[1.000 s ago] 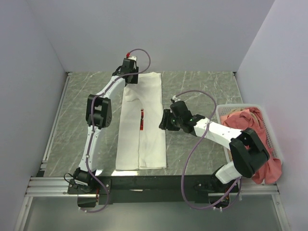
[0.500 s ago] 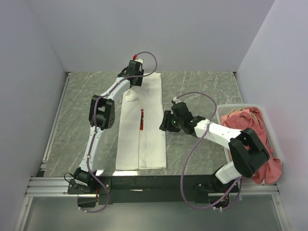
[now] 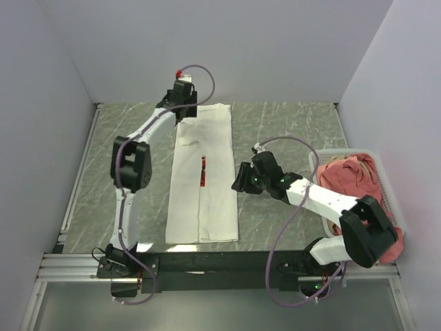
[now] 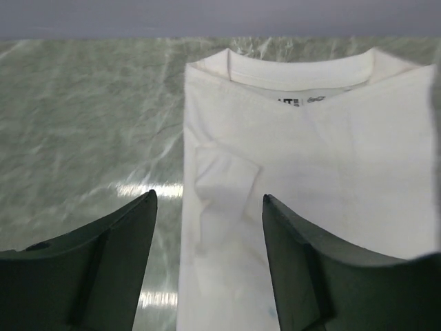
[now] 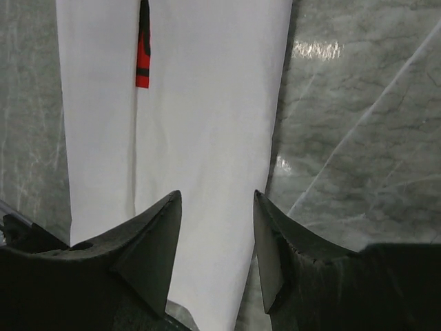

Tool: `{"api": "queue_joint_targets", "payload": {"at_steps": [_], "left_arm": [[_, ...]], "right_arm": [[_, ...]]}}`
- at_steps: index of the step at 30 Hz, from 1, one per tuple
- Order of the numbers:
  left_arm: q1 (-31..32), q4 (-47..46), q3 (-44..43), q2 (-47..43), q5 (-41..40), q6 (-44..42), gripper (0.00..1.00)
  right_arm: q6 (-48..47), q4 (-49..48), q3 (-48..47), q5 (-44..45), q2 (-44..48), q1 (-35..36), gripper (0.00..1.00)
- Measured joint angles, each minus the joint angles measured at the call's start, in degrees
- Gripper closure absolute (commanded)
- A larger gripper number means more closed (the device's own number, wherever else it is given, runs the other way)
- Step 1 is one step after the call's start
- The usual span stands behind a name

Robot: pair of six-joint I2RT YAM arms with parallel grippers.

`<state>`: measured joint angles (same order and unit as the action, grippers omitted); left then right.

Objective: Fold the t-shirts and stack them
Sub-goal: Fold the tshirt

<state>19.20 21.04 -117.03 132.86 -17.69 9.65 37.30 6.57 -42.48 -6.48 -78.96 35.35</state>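
A white t-shirt (image 3: 217, 200) lies on the table folded lengthwise into a long strip, with a sliver of its red print (image 3: 203, 171) showing at the centre fold. My left gripper (image 3: 181, 110) hovers open at the far end, its jaws (image 4: 209, 195) straddling the left edge of the shirt (image 4: 310, 152) near the collar (image 4: 296, 65), and it holds nothing. My right gripper (image 3: 239, 181) is open at the middle of the strip's right edge. Its jaws (image 5: 217, 194) stand empty over the cloth (image 5: 207, 103), with the red print (image 5: 142, 52) ahead. A salmon-pink t-shirt (image 3: 351, 176) is heaped in the basket.
A white slatted basket (image 3: 341, 152) stands at the right edge of the table, and pink cloth spills over its near side (image 3: 386, 241). Marbled green tabletop (image 3: 108, 142) shows on both sides of the strip. Grey walls close in the back and both sides.
The left gripper has shifted left along the collar end and its jaws have spread wider. The right arm has drawn slightly nearer, staying open at the shirt's right edge.
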Motion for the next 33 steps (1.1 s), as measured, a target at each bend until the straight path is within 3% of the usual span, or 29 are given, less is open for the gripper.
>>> {"api": "queue_joint_targets", "payload": {"at_steps": [3,4,8,12,16,20,24,30,33], "left_arm": [[-0.17,0.59,9.92,-13.99,-0.28,8.35,0.45],[-0.31,1.01,15.1,-20.41,-0.44,11.72,0.52],[-0.76,1.77,37.92,-46.75,-0.39,24.48,0.61],[-0.79,4.07,59.93,-66.36,0.46,33.97,0.65],[-0.61,9.62,77.57,-76.67,3.61,41.66,0.67],[1.77,16.83,84.85,-83.06,5.2,48.19,0.64],[6.69,20.24,85.31,-87.47,6.05,53.83,0.6],[7.91,22.01,86.99,-89.81,7.91,59.25,0.73],[8.48,22.29,89.9,-91.62,9.09,61.09,0.73]], "right_arm": [[1.38,0.66,2.67,-0.98,4.46,0.33,0.47],[1.9,1.09,3.72,-1.29,5.99,0.57,0.47],[4.2,4.22,8.02,-1.64,12.48,4.44,0.47],[8.41,6.29,13.31,-1.31,18.27,12.92,0.48],[14.36,5.92,19.89,-1.11,20.55,19.41,0.48],[19.58,5.27,23.5,-0.85,21.03,22.21,0.48],[23.78,3.48,24.28,-0.37,21.42,23.82,0.48],[29.44,-0.76,27.26,0.02,21.99,24.13,0.53],[31.95,-2.25,28.68,0.83,23.19,24.15,0.53]]}}
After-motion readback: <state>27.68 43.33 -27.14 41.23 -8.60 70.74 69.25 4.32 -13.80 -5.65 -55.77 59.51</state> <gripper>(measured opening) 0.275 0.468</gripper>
